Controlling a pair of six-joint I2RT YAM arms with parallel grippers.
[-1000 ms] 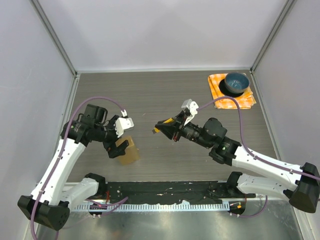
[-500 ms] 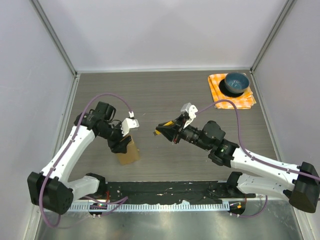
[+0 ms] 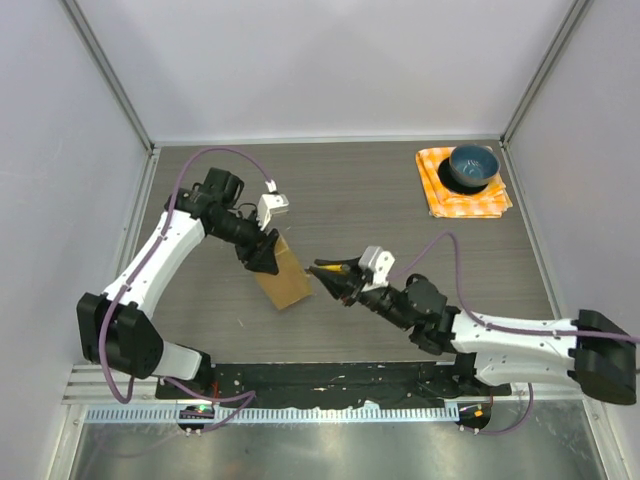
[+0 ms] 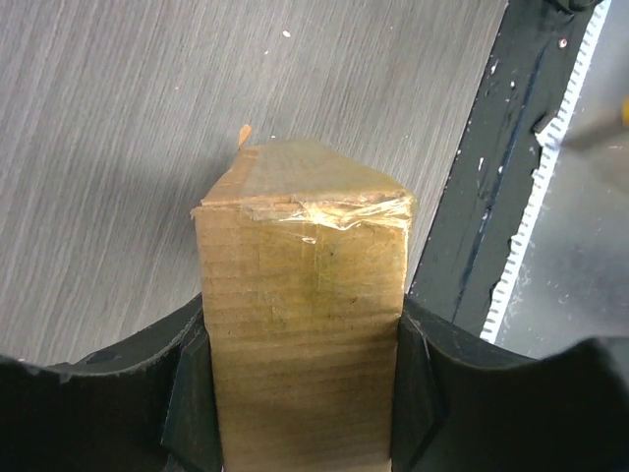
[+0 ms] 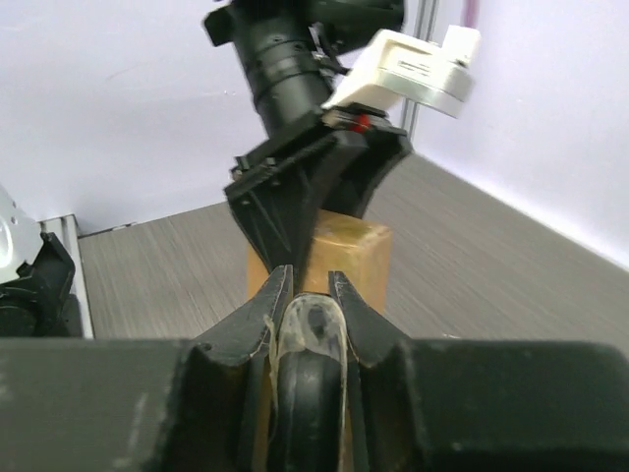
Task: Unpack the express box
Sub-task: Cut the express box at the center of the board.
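Clamping the one brown, taped express box [image 3: 283, 283]: left hand [image 3: 269, 260]; beside it, right hand [image 3: 324, 269] pinches one dark tool [image 5: 307, 393].

A brown box [image 4: 303, 334] sits between two black jaws, and they touch both its sides. Shiny tape [image 4: 346, 210] on its far end is crinkled. Behind it is the grey worktop [image 4: 118, 118], with a black rail [image 4: 474, 246] on the right.

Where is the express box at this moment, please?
In the top view the express box is left of centre, held by the left gripper. The right gripper, clamping a dark object, points at it from just to its right.
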